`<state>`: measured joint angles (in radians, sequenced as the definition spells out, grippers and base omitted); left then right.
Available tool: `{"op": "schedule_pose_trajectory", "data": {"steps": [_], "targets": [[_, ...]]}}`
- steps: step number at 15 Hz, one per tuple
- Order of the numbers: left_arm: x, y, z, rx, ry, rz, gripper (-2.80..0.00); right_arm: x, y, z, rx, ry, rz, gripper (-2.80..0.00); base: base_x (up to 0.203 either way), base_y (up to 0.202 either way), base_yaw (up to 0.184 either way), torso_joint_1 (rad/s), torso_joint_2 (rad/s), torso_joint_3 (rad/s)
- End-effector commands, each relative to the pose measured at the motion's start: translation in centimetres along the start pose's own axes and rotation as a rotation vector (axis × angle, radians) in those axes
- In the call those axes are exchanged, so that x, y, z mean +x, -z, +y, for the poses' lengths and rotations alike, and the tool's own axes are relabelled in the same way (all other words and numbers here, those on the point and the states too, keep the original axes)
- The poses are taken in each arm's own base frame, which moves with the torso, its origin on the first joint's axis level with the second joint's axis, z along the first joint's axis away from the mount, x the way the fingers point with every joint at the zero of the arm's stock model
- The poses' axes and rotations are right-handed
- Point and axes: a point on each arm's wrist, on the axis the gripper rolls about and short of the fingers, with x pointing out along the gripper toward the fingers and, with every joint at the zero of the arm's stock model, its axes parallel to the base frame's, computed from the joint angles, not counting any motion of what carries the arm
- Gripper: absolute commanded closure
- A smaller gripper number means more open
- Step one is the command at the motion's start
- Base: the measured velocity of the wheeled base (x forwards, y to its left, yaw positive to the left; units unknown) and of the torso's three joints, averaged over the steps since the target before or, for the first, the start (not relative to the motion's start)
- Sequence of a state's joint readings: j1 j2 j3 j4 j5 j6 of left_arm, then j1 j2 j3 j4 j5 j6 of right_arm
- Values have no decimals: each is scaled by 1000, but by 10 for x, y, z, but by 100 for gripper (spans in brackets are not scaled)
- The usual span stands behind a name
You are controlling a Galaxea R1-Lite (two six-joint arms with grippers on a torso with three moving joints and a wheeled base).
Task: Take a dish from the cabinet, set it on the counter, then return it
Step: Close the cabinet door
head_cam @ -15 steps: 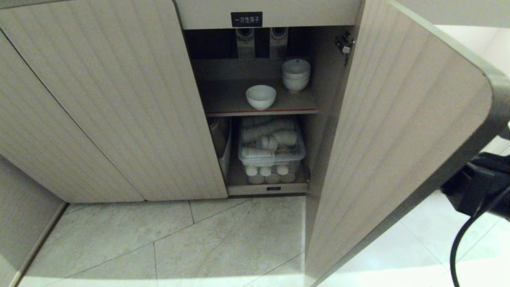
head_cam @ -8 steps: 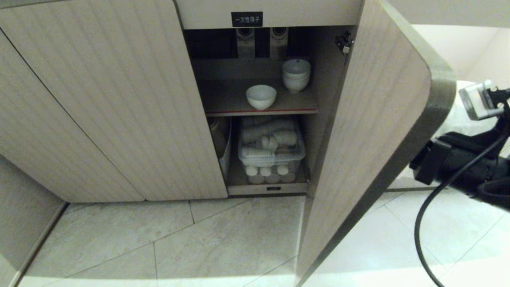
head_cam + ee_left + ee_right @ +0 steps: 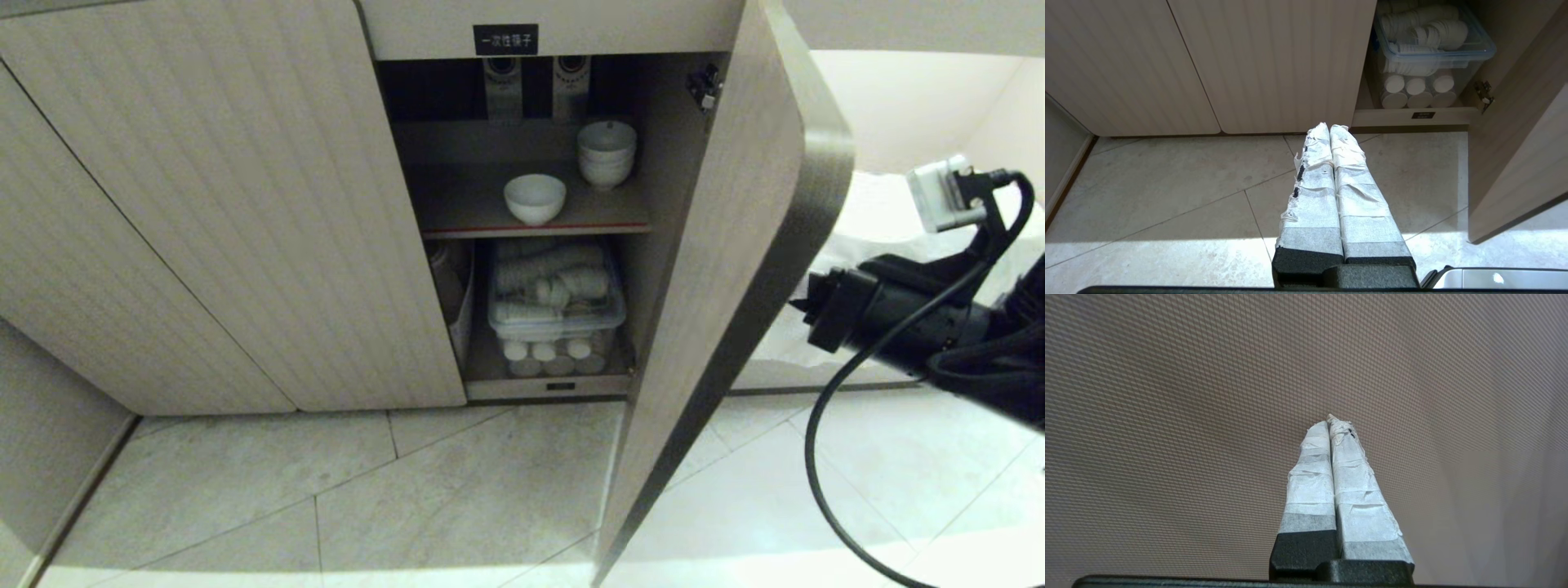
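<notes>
My right arm (image 3: 906,322) reaches in from the right, behind the open door (image 3: 727,269). My right gripper (image 3: 1329,420) has its taped fingers pressed together, empty, with the tips close to a ribbed beige surface. My left gripper (image 3: 1329,128) hangs over the floor tiles (image 3: 1167,192), fingers together, empty too.

In the cabinet (image 3: 245,204), the dish (image 3: 535,198) stands on the red-edged shelf (image 3: 465,214). A stack of white bowls (image 3: 606,153) stands behind it to the right. Below, a clear plastic box (image 3: 557,314) holds rolled white cups. The black label (image 3: 505,39) above carries white Chinese characters.
</notes>
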<state>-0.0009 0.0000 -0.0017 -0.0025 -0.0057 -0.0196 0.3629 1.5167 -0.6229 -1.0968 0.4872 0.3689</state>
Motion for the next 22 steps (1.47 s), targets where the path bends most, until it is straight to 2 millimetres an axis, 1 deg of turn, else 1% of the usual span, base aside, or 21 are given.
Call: {"op": "schedule_pose_trajectory", "data": {"steps": [1, 3, 6, 10, 14, 17, 19, 22], "targets": [[0, 0, 0, 0, 0, 0, 0, 10, 1, -1, -1, -20, -4, 0, 0, 0, 0, 0, 0, 0], [0, 0, 0, 0, 0, 0, 0, 17, -1, -1, -8, -35, -17, 0, 0, 0, 0, 0, 0, 0], [0, 0, 0, 0, 0, 0, 0, 31, -1, 2, -3, 24, -54, 0, 0, 0, 0, 0, 0, 0], [0, 0, 0, 0, 1, 0, 0, 46, 1, 7, -2, 10, -62, 0, 0, 0, 0, 0, 0, 0], [0, 0, 0, 0, 0, 0, 0, 63, 5, 5, -41, 31, -73, 0, 0, 0, 0, 0, 0, 0], [0, 0, 0, 0, 1, 0, 0, 74, 1, 2, -52, 42, -96, 0, 0, 0, 0, 0, 0, 0], [0, 0, 0, 0, 1, 0, 0, 82, 2, -2, -48, 86, -116, 0, 0, 0, 0, 0, 0, 0], [0, 0, 0, 0, 0, 0, 0, 92, 1, -6, -56, 90, -133, 0, 0, 0, 0, 0, 0, 0]]}}
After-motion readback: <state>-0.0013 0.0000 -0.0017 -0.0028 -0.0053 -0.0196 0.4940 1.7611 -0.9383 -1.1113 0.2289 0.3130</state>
